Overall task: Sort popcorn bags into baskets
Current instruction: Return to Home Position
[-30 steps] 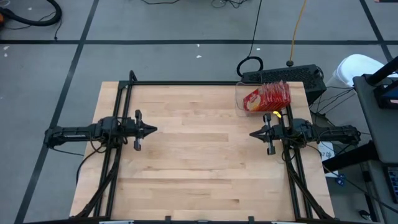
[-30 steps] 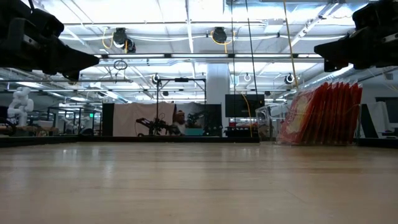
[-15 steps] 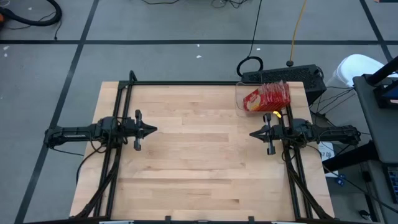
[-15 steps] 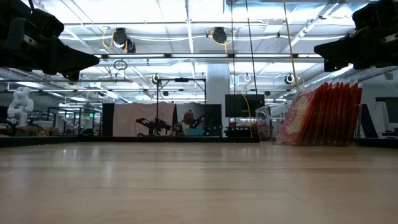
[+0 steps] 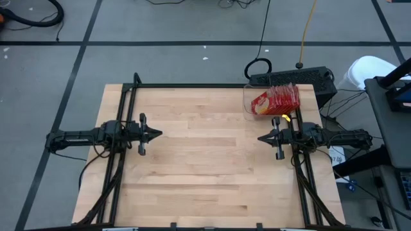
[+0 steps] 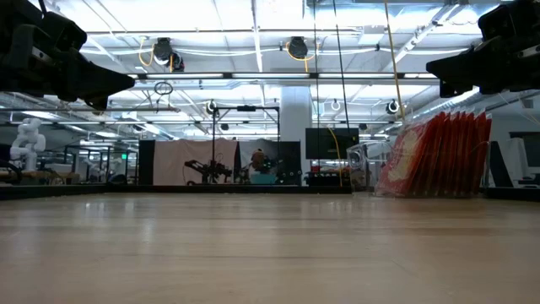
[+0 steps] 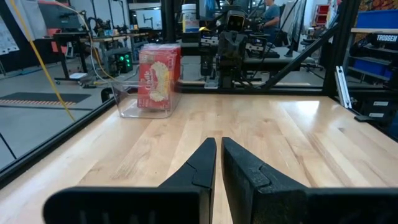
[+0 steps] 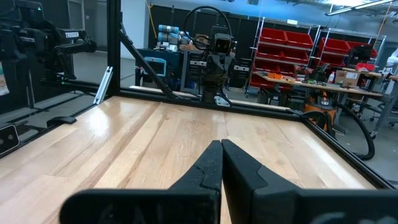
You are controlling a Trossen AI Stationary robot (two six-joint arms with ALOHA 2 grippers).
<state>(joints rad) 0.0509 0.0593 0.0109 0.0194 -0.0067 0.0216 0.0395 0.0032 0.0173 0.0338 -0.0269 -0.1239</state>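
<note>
Several red popcorn bags stand upright on their edges, packed side by side inside the clear plastic basket at the table's far right corner. They show too in the low view and the left wrist view. My left gripper hovers shut above the table's left side, pointing right. My right gripper hovers shut at the right side, just near of the basket, pointing left. Neither touches anything.
A black metal frame runs along the table's far edge and sides. A black power box with cables sits beyond the far right corner. The wooden table lies bare between the arms.
</note>
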